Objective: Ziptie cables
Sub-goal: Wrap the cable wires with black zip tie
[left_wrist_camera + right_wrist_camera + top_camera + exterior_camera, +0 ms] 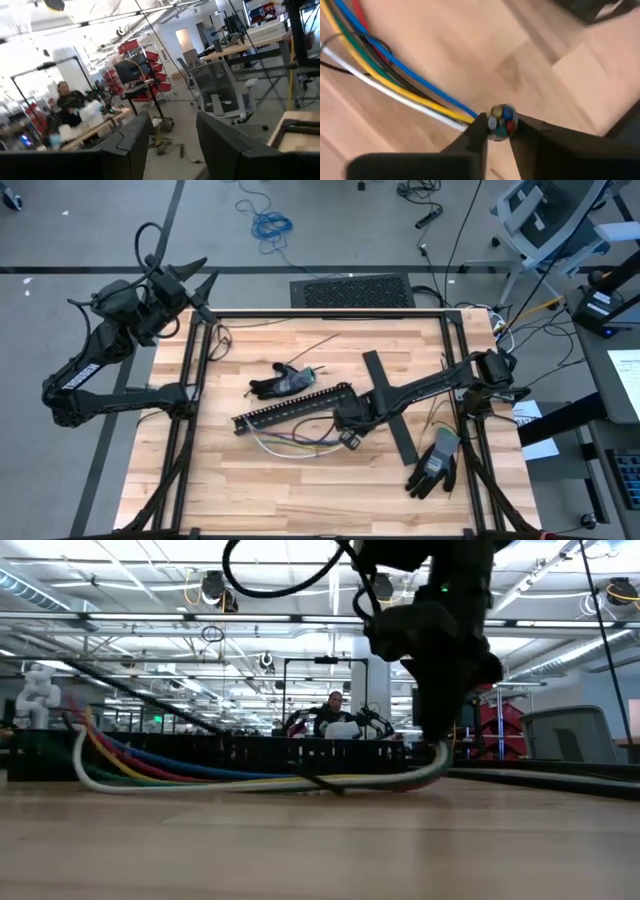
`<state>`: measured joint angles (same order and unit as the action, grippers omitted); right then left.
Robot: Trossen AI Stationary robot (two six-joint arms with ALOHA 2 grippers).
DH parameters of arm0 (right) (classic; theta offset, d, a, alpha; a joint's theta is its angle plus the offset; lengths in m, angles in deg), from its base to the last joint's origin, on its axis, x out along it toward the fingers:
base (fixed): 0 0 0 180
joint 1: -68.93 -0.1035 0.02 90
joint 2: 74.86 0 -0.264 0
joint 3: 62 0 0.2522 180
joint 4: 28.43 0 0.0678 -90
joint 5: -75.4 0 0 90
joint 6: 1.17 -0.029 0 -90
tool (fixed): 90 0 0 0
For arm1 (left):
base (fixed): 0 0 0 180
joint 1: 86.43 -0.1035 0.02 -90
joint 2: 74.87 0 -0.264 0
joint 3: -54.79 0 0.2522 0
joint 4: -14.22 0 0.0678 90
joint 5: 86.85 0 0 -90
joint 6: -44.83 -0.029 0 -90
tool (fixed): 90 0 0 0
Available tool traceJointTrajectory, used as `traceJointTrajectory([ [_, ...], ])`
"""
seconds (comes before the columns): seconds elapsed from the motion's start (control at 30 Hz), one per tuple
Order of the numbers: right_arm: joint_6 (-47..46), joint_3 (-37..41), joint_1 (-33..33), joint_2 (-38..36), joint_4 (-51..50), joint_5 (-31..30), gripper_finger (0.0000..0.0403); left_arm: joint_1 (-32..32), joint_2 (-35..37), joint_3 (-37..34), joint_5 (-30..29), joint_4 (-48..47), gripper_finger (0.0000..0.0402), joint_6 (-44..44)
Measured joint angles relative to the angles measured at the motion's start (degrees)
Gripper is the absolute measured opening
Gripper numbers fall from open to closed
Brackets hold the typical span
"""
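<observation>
The right tool [498, 131] pinches one end of the cables [410, 90], which stretch away leftward along the bench [300, 500]; the left tool [195, 285], half open, waits far off.

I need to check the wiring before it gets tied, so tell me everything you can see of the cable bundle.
The cables are a loose bundle of thin plastic-sheathed wires: white, yellow, green, blue and red. They lie on the wooden table in front of the black slotted duct, sagging in a shallow curve and fanning apart toward one end. At the other end, their cut tips sit gathered between the fingers of the right claw, which pinches them just above the tabletop.
</observation>
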<state>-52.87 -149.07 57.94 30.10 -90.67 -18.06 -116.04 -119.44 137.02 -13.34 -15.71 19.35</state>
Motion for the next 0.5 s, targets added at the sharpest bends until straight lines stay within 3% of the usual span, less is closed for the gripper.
traceJointTrajectory([
  [0.1, 3.04, 0.31, -0.12, -0.21, 1.09, 2.18, 0.0117, 0.00, -0.04, 0.00, 0.19, -2.54, 0.0162, 5.69],
  [0.27, 12.04, -1.69, -0.37, -0.26, -0.44, 0.68, 0.0219, 0.00, -0.07, 0.00, 0.28, -7.40, 0.0162, 6.68],
  [0.37, 15.27, -3.33, -0.08, -0.62, -6.32, -4.32, 0.0252, 0.00, 0.08, 0.00, 2.95, -10.54, 0.0162, 9.49],
  [0.5, 18.36, -5.91, 1.26, -4.58, -10.22, -15.48, 0.0260, 0.00, 0.11, 0.00, 10.01, -20.16, 0.0162, 12.81],
])
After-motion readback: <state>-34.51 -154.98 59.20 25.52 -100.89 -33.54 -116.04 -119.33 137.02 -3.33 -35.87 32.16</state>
